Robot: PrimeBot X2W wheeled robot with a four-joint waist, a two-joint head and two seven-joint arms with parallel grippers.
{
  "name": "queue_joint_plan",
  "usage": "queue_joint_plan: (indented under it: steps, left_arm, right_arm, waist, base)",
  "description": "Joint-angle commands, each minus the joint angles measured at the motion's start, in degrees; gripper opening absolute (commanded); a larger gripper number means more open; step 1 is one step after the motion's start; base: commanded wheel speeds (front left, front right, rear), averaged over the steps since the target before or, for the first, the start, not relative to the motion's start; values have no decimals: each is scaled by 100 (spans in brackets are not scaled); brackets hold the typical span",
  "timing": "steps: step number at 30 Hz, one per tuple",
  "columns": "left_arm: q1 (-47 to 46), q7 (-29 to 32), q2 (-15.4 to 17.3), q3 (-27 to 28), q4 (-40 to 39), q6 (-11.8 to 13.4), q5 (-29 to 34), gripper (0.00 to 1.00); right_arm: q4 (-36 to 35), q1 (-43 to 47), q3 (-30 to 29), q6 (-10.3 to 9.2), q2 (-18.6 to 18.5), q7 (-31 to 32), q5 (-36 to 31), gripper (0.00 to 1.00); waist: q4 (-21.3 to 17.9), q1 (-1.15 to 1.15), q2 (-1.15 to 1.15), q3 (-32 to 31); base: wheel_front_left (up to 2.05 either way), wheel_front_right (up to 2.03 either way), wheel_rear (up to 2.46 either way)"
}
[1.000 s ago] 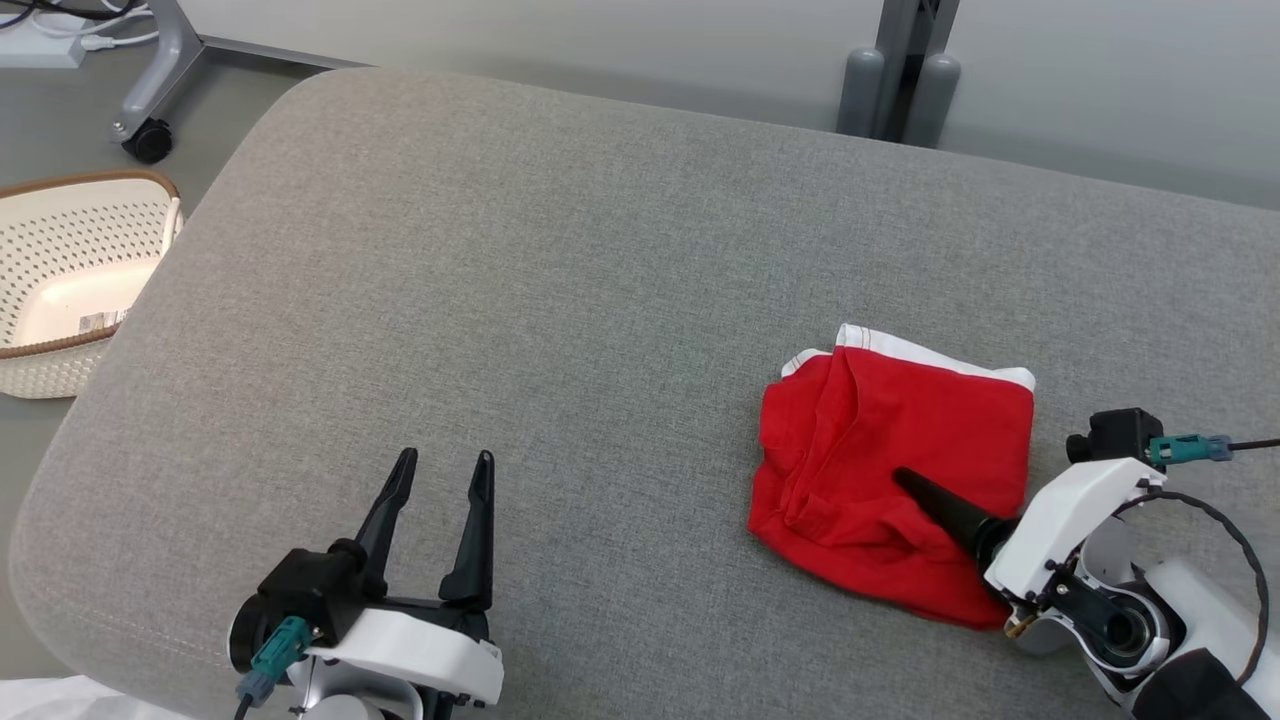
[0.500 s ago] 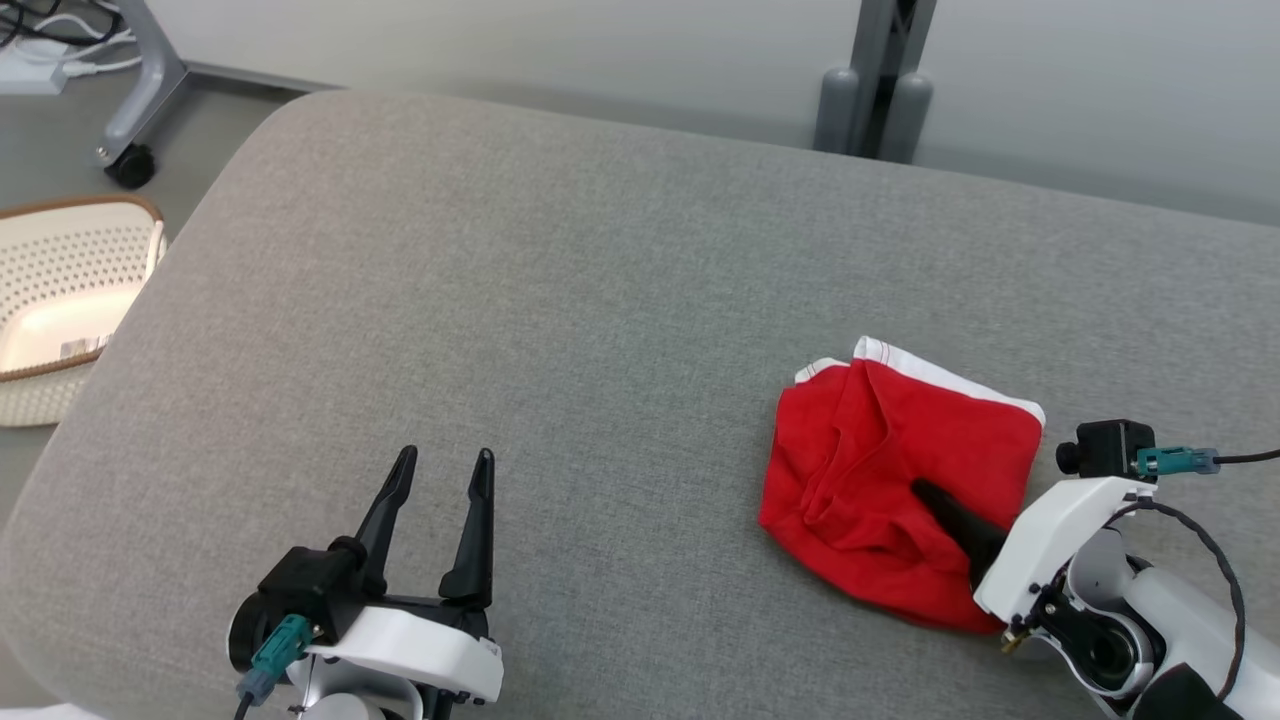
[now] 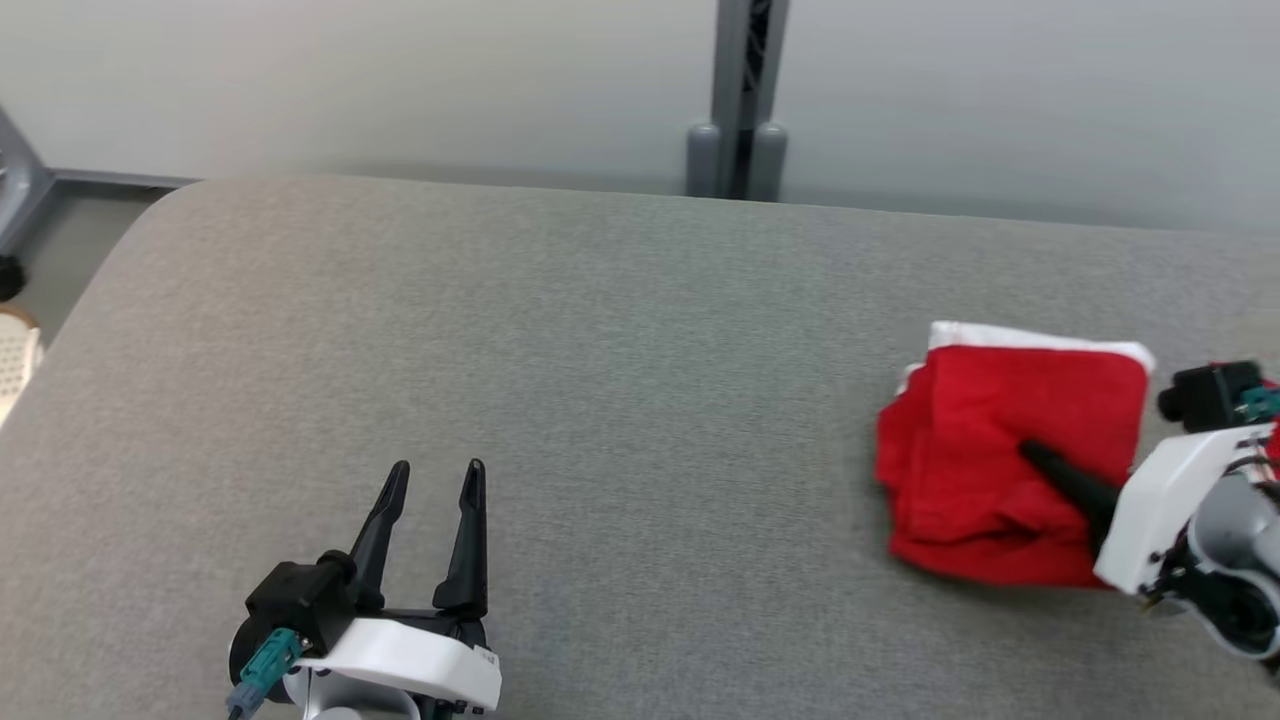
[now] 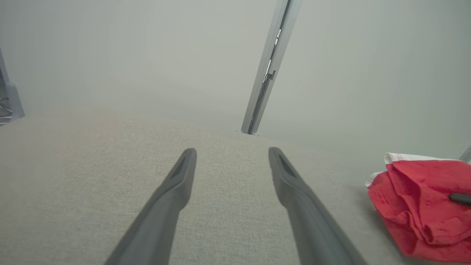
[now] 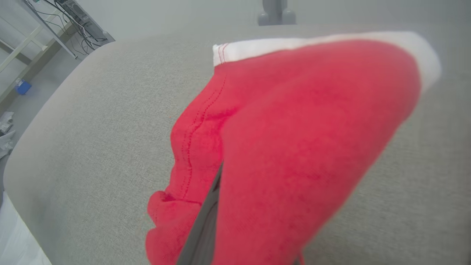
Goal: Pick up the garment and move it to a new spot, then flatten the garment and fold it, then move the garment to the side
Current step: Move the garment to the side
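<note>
Angled toward 10 o'clock, the right hand (image 3: 1030,458) pinches the folded red cloth garment (image 3: 985,420) at 3 o'clock above the grey padded table (image 3: 600,350); the left hand (image 3: 437,467), spread wide, points to 12.

Right claw (image 3: 1030,455): one finger lies on top of garment (image 3: 1000,420), other finger buried under red cloth. Wrist and arm cut by right edge of head view. Right wrist view: finger (image 5: 204,224) mostly wrapped in cloth, nearest cloth blurred. Left wrist view: garment's right side cut off. Far left of head view: pale object (image 3: 15,360) mostly cut off, too little to name. Left claw (image 3: 437,468): base cut by bottom edge.
</note>
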Motion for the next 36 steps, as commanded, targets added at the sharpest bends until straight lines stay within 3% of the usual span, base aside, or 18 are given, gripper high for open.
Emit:
queue_joint_plan:
  steps: [1,11,21,27,36]
  left_arm:
    - [-30,-16,21,19,-23,23,-35,100]
    - [-149,-16,21,52,-20,25,-72,100]
    - [-400,-16,23,95,46,-129,215,100]
    - [-607,-16,21,162,88,-238,428,100]
    - [-849,-16,21,94,25,-276,395,100]
  right_arm:
    - [-48,-94,1,2,-101,5,33,0]
    - [-242,-306,-230,3,-1091,-117,258,0]
    - [582,-503,-480,2,-1255,-522,104,0]
    - [1842,-938,-268,2,-992,-673,-922,0]
    - [3405,-1768,124,1,-823,-392,-2515,0]
  waist:
    - [-167,0,0,-15]
    - [-618,0,0,186]
    - [-796,0,0,741]
    - [-742,0,0,1186]
    - [-589,0,0,1705]
  base:
    - [0,0,0]
    - [0,0,0]
    - [0,0,0]
    - [0,0,0]
    - [0,0,0]
